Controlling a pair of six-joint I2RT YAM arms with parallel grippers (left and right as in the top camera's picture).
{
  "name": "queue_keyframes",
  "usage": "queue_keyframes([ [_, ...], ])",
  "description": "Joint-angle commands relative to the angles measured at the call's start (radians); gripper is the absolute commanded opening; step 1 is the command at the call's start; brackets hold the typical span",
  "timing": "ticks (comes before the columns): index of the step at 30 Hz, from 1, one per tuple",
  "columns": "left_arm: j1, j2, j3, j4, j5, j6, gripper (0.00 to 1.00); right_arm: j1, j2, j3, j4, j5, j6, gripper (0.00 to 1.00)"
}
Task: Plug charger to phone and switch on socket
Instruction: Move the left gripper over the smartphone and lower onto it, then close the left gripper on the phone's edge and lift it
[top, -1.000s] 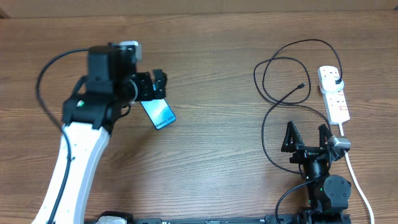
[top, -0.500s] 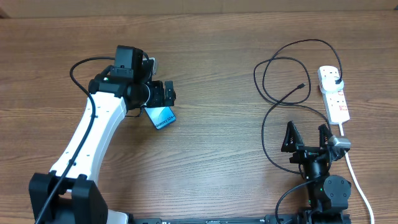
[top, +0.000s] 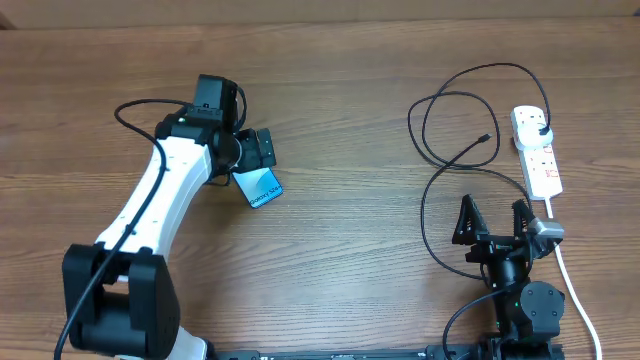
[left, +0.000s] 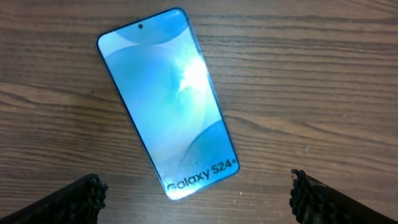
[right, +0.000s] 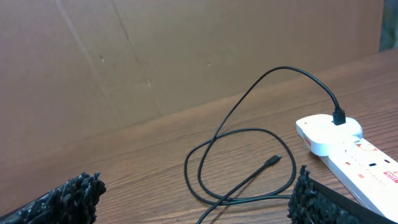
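Observation:
The phone (top: 260, 187) lies flat on the table with its blue screen up, and fills the left wrist view (left: 169, 102), black text at its near end. My left gripper (top: 262, 150) is open and empty, above the phone. The charger (top: 452, 135) is a thin black cable looping on the right; its connector tip (top: 485, 138) lies free on the table and its plug end sits in the socket (top: 537, 150). Cable (right: 236, 155), tip (right: 273, 160) and socket (right: 348, 149) show in the right wrist view. My right gripper (top: 493, 222) is open and empty, near the front edge.
The socket's thick white cord (top: 580, 300) runs down to the front right. A brown cardboard wall (right: 155, 50) stands behind the table. Bare wooden tabletop (top: 350, 240) lies between the phone and the cable.
My left arm has come down and its gripper has settled over the phone's far end. The phone, cable, socket and right gripper have not moved.

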Motion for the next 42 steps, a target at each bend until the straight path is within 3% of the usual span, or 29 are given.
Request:
queue_keyframes([
  [1,-0.002,0.043,0.016,0.017,-0.018,-0.084,1.00,0.009,-0.010,-0.011,0.006,-0.009,-0.008,1.00],
  [14,-0.003,0.126,0.018,0.065,-0.092,-0.315,1.00,0.009,-0.010,-0.011,0.006,-0.010,-0.008,1.00],
  [26,-0.002,0.225,0.036,0.142,-0.080,-0.315,1.00,0.009,-0.010,-0.011,0.006,-0.009,-0.008,1.00],
  [36,-0.003,0.351,0.108,0.081,-0.055,-0.275,1.00,0.009,-0.010,-0.011,0.006,-0.010,-0.008,1.00],
  [42,-0.004,0.356,0.108,0.031,-0.027,-0.249,0.93,0.009,-0.010,-0.011,0.006,-0.009,-0.008,1.00],
])
